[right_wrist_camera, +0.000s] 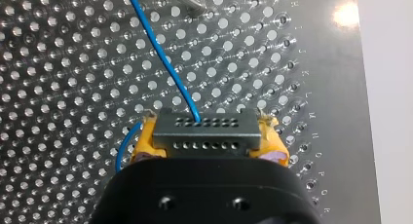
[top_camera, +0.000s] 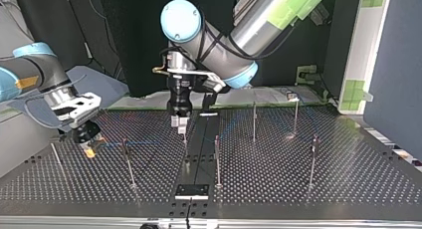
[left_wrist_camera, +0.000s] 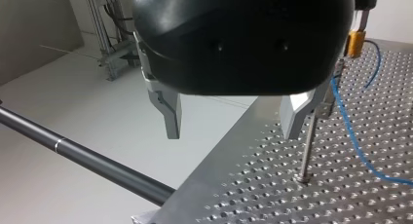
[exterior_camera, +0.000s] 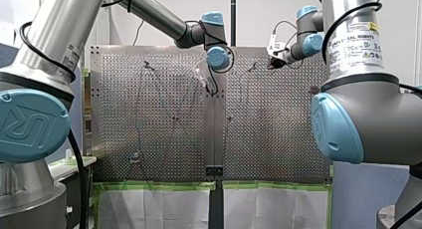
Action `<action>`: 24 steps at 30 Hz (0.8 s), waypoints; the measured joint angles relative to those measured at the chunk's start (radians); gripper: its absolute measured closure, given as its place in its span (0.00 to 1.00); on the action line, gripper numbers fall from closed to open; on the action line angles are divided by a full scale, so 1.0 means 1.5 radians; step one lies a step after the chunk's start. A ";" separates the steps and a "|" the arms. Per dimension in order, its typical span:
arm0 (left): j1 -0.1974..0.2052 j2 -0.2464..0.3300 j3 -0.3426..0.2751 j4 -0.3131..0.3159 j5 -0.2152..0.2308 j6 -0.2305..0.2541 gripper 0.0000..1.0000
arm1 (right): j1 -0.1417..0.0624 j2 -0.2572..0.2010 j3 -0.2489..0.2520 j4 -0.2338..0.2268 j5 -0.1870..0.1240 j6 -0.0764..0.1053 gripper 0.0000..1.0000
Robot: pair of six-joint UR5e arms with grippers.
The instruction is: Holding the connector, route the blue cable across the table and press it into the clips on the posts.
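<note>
Early routing, probably. Pinching connector (right_wrist_camera: 204, 125) in right gripper (right_wrist_camera: 209, 139), blue cable (right_wrist_camera: 165, 63) trailing; left gripper (left_wrist_camera: 234, 124) open by a post (left_wrist_camera: 307, 148). Next: steer cable onto that post.

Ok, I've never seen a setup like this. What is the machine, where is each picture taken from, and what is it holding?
Two robot arms work over a perforated metal table set with thin upright posts. One picture looks from behind the arms, one faces them across the table, and two come from wrist cameras. The right claw, with yellow pads, grips a grey connector with the blue cable trailing from it. The left claw is open and empty, beside a post.
</note>
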 joint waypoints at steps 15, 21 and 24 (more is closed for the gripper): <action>-0.002 0.000 -0.084 0.084 0.007 -0.005 0.00 | 0.002 0.001 0.001 0.001 0.001 0.000 1.00; -0.001 0.000 -0.118 0.118 0.007 0.016 0.00 | 0.002 0.001 0.000 0.001 0.001 0.000 1.00; -0.001 0.000 -0.134 0.134 0.008 0.027 0.00 | 0.002 0.001 0.000 0.001 0.001 0.000 1.00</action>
